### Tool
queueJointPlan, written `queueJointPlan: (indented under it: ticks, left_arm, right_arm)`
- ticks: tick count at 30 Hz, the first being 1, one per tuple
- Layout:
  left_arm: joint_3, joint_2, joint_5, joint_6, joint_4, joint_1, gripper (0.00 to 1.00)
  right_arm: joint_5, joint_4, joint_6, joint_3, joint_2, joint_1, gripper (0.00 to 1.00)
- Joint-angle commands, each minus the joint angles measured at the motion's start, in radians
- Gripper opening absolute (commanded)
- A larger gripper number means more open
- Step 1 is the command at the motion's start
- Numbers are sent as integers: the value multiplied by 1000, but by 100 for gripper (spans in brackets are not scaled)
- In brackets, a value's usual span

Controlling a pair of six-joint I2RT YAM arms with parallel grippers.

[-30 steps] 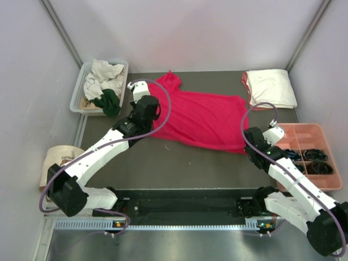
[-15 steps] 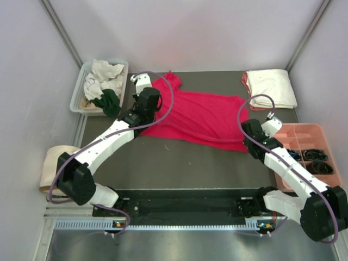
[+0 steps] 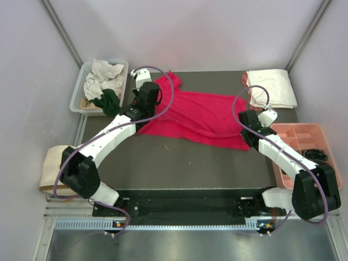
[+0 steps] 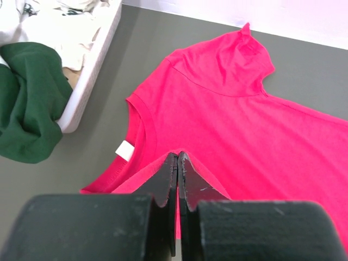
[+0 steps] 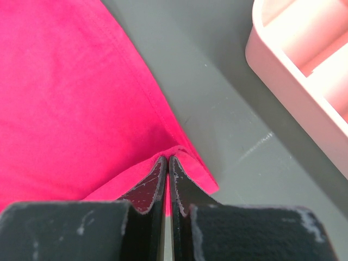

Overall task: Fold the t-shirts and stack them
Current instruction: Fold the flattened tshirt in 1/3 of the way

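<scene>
The crimson-red t-shirt (image 3: 198, 115) lies spread on the dark table, its collar at the left; in the left wrist view (image 4: 255, 125) its white neck label (image 4: 124, 150) shows. My left gripper (image 4: 178, 157) is shut on a fold of red cloth by the shoulder, also seen in the top view (image 3: 145, 103). My right gripper (image 5: 168, 161) is shut on the near hem corner of the red shirt (image 5: 70, 98), at the shirt's right end in the top view (image 3: 247, 130). A folded cream-white shirt over a salmon-pink one (image 3: 270, 87) lies at the back right.
A white bin (image 3: 79, 93) at the back left holds crumpled cream and dark green shirts (image 3: 109, 101); the bin (image 4: 89, 70) also shows in the left wrist view. A pink divided tray (image 3: 302, 142) (image 5: 296, 70) stands right, close to my right gripper. A beige bag (image 3: 51, 166) lies at the left edge.
Both grippers have moved toward the far side with the shirt's near edge in them, dragging the red cloth back. The left arm has stretched out farther; the right arm has swung toward the folded stack.
</scene>
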Motion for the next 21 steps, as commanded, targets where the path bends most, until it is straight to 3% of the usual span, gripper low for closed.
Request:
queueJointPlan:
  ticks: [1, 21]
  left_arm:
    - [42, 4, -10, 19, 56, 25, 0]
    - [38, 64, 21, 17, 64, 71, 0]
  right_arm:
    - [0, 48, -29, 57, 32, -31, 0]
    - [-41, 105, -81, 141, 204, -88, 0]
